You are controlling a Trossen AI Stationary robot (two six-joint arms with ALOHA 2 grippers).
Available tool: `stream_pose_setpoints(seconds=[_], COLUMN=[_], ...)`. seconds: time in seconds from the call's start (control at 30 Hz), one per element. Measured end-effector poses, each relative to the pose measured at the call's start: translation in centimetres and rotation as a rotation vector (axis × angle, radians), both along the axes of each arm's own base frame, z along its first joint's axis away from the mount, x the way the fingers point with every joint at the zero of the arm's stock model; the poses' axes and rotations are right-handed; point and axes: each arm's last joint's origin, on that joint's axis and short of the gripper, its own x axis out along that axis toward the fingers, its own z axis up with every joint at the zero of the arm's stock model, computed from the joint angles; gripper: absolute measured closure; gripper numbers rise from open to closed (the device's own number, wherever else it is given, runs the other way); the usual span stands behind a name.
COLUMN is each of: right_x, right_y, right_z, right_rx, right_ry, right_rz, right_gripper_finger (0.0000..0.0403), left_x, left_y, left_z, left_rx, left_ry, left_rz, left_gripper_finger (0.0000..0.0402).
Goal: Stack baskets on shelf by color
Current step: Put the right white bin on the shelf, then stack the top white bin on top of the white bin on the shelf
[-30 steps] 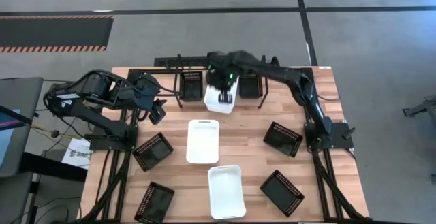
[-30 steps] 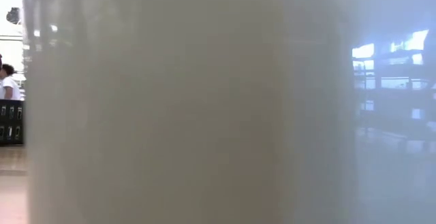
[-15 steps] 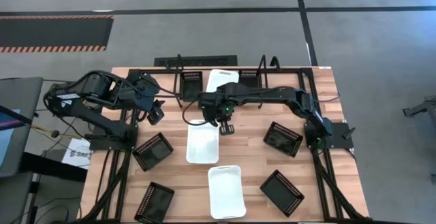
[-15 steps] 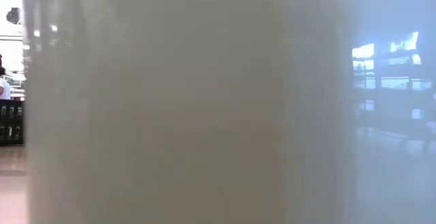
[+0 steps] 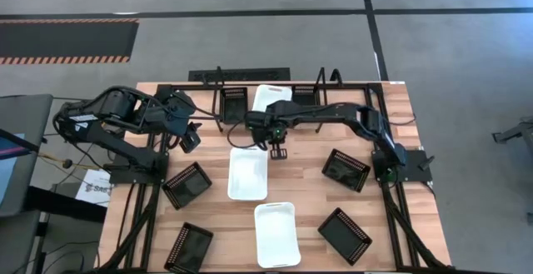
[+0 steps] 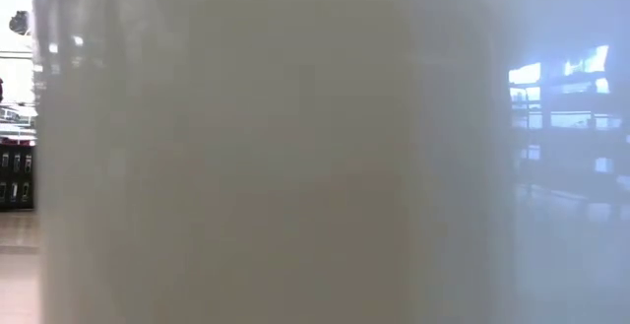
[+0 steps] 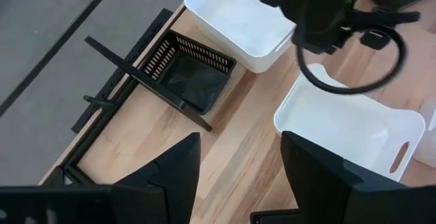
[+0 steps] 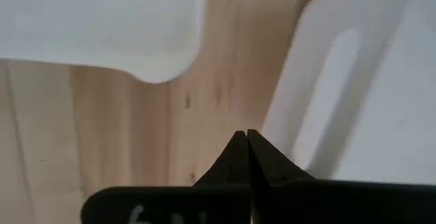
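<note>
Three white baskets (image 5: 248,174) left on the counter (image 5: 308,191) look light, stiff, slick: grip a handle slot. Right hand (image 5: 278,148) clenched empty; left hand (image 5: 192,136) released.

bare wood gap (image 8: 170,115) between two white baskets (image 8: 381,81).

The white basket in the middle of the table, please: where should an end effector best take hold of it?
Probably from above, on the far short wall of the middle white basket at its handle slot; it sits upright, open-topped, with the shut right end effector already beside that end.
</note>
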Motion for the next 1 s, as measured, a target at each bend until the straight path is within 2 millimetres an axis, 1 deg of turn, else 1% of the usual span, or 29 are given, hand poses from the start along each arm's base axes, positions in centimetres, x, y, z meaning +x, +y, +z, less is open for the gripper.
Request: stream_pose_setpoints(seconds=[0.2, 0.37, 0.43, 0.5, 0.57, 0.63, 0.77, 0.87, 0.9, 0.93, 1.0], right_x=[-0.1, -0.3, -0.3, -0.1, 0.2, 0.5, 0.1, -1.1, -1.5, -2.2, -4.0], right_y=[-1.9, -2.9, -2.9, -2.4, -1.5, -0.1, 2.6, 4.1, 4.6, 5.0, 5.6], right_z=[0.0, 0.0, 0.3, 1.0, 2.3, 3.9, 8.5, 12.1, 12.9, 13.9, 15.7], right_rx=[-0.008, -0.015, -0.013, -0.015, -0.018, -0.038, -0.167, -0.261, -0.295, -0.327, -0.338], right_ry=[-0.021, -0.02, -0.024, -0.04, -0.071, -0.113, -0.188, -0.235, -0.258, -0.293, -0.326], right_rz=[-0.016, -0.022, -0.034, -0.044, -0.037, -0.007, 0.022, -0.008, -0.02, -0.035, -0.074], right_gripper_finger=[0.0402, 0.0403, 0.0403, 0.0403, 0.0403, 0.0403, 0.0403, 0.0403, 0.0403, 0.0403, 0.0403], left_x=[0.0, 0.0, 0.0, 0.0, 0.0, 0.0, 0.2, 0.9, 1.2, 1.6, 2.5], left_y=[0.0, 0.0, 0.0, 0.0, 0.0, 0.0, 0.0, -0.1, -0.2, -0.3, -0.4], left_z=[0.0, 0.0, 0.0, 0.0, 0.0, 0.0, -0.1, -0.4, -0.6, -0.8, -1.6], left_rx=[0.0, 0.0, -0.001, -0.004, -0.009, -0.013, -0.019, -0.019, -0.018, -0.02, -0.014], left_ry=[-0.001, -0.001, -0.002, -0.005, -0.009, -0.013, -0.013, 0.007, 0.018, 0.032, 0.065], left_rz=[0.0, 0.001, 0.002, 0.006, 0.015, 0.022, 0.033, 0.035, 0.034, 0.032, 0.026], left_gripper_finger=[0.0209, 0.0209, 0.0209, 0.0209, 0.0209, 0.0209, 0.0209, 0.0209, 0.0209, 0.0209, 0.0209])
